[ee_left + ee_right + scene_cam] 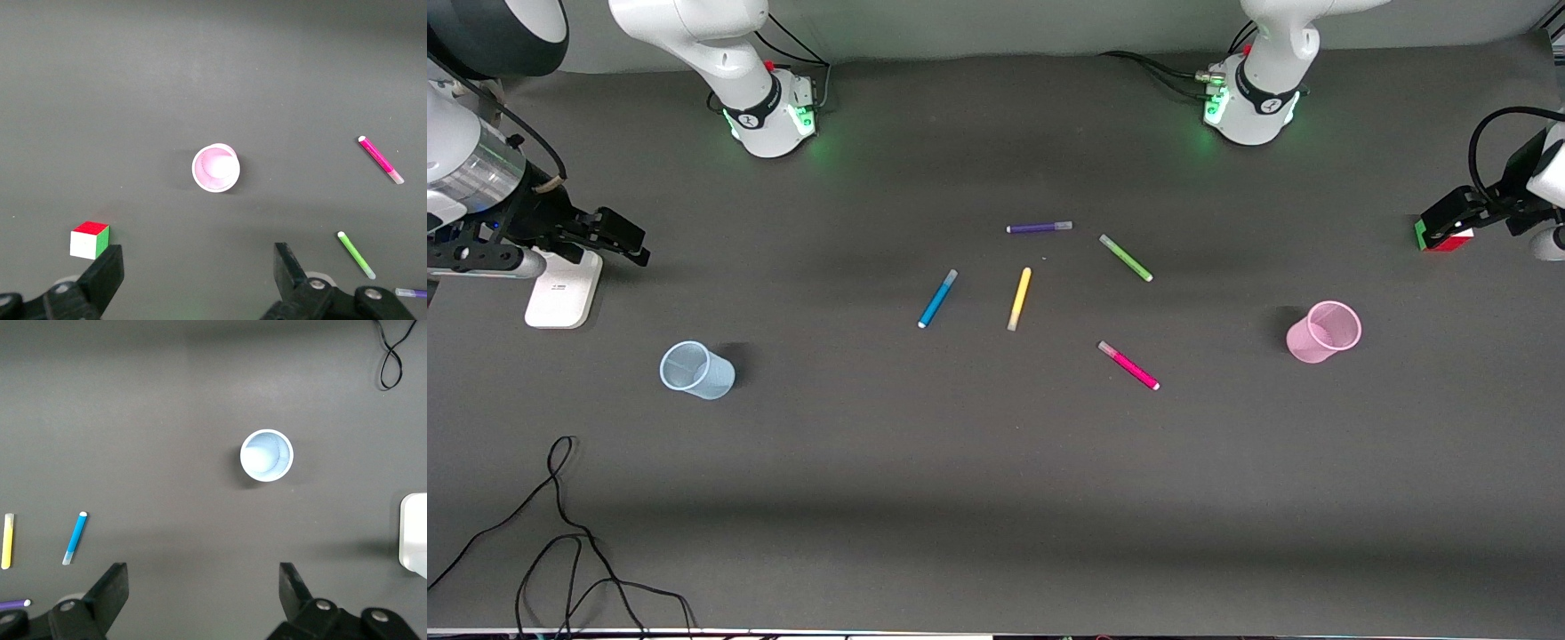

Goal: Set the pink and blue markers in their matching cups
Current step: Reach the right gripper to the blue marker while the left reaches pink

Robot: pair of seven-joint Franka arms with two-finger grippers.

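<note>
Basically nothing's being gripped yet: left gripper (193,280) and right gripper (203,597) are both hanging high w/ fingers spread wide, pink cup (215,167) and blue cup (266,455) sitting out ahead of their fingertips. Pink marker (1128,365) and blue marker (937,299) are lying mid-table, well apart from either gripper, so next move is prob. reaching in and descending over a marker.

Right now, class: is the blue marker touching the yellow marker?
Apart. The front view shows bare table between the blue marker and the yellow marker; the right wrist view shows the same gap.
</note>
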